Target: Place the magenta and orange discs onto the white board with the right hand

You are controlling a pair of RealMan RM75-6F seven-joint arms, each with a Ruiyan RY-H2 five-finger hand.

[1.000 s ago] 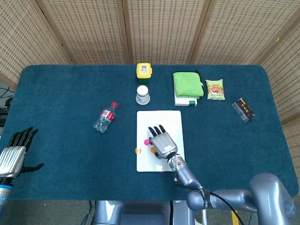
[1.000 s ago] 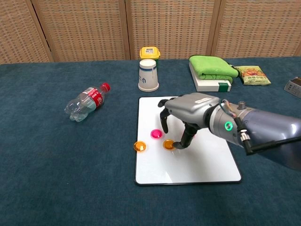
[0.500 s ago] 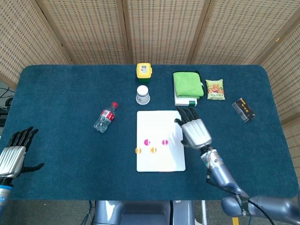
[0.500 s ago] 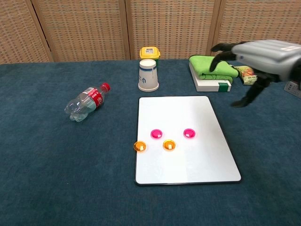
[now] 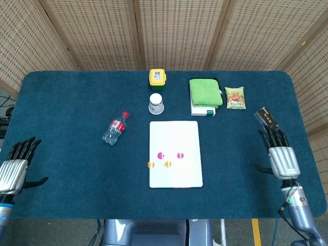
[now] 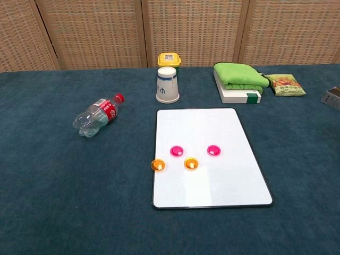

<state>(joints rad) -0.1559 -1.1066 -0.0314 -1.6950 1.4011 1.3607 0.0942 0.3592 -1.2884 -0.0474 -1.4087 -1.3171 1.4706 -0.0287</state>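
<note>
right hand (image 5: 282, 160) now far from discs (image 6: 190, 163)

Two magenta discs (image 6: 177, 151) (image 6: 213, 150) and one orange disc (image 6: 190, 163) were laid flat on the white board (image 6: 212, 186); another orange disc (image 6: 157, 165) straddled its left edge.

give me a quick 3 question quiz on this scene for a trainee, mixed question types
1. True or false: all the discs lie wholly on the white board.
2. Multiple choice: what lies on its side left of the board? A) plastic bottle B) paper cup C) green towel
3. Fill in: the right hand holds ____.

Key
1. False: one orange disc sits across the board's left edge, while the other orange disc and two magenta discs are on it.
2. A
3. nothing; it is open near the table's right edge.
</note>
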